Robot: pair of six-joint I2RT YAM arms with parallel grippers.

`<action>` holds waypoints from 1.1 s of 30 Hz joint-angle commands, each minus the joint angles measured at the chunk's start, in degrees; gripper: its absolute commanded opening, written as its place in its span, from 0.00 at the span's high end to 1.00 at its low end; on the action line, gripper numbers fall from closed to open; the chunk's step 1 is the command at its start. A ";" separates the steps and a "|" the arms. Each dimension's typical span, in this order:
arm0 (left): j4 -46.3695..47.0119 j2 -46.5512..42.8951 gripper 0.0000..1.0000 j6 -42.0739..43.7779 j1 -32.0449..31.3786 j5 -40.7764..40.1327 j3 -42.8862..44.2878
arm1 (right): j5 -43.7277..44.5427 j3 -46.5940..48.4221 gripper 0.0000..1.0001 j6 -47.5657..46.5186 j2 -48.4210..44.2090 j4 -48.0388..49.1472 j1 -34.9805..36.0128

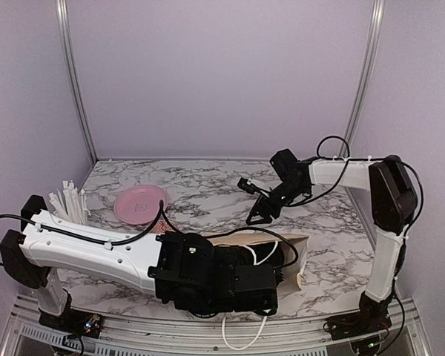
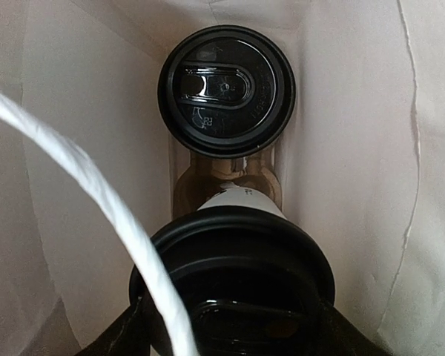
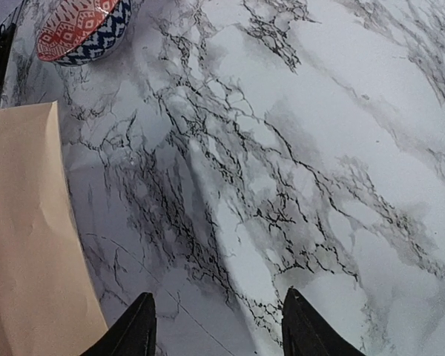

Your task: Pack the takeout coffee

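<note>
Inside the paper bag [image 2: 371,148], one takeout coffee with a black lid [image 2: 226,89] stands at the far end in the brown cup tray [image 2: 226,172]. A second takeout coffee [image 2: 233,252], white with a black lid, is nearer, and my left gripper [image 2: 233,326] is shut on it, a finger on each side of the lid. In the top view the left arm reaches into the tan bag [image 1: 300,256]. My right gripper [image 1: 256,215] hangs open over the marble table [image 3: 282,148], with nothing between its fingertips [image 3: 141,326].
The bag's white cord handle [image 2: 96,200] crosses in front of the left wrist camera. The bag's outer side [image 3: 30,245] lies left of the right gripper. A patterned bowl [image 3: 81,30] sits beyond it. A pink dish [image 1: 141,204] and white straws [image 1: 68,200] are at the left.
</note>
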 commanded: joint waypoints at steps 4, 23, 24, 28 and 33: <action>4.75 -3.48 0.49 2.86 0.76 -3.75 -4.57 | -1.84 0.75 0.44 -0.59 4.08 -0.54 1.77; 14.83 -8.04 0.50 7.85 5.42 -3.01 -13.98 | -5.37 2.73 0.43 -2.62 8.80 -3.24 2.49; 15.49 -8.04 0.50 8.31 5.55 -2.86 -14.26 | -5.65 2.74 0.43 -2.67 8.84 -3.20 2.51; 17.73 -8.03 0.50 9.87 5.99 -2.26 -15.05 | -7.62 2.94 0.43 -2.48 9.39 -3.07 2.63; 20.36 -8.28 0.50 11.19 7.00 -1.47 -16.99 | -7.95 2.86 0.43 -2.86 9.79 -3.53 3.17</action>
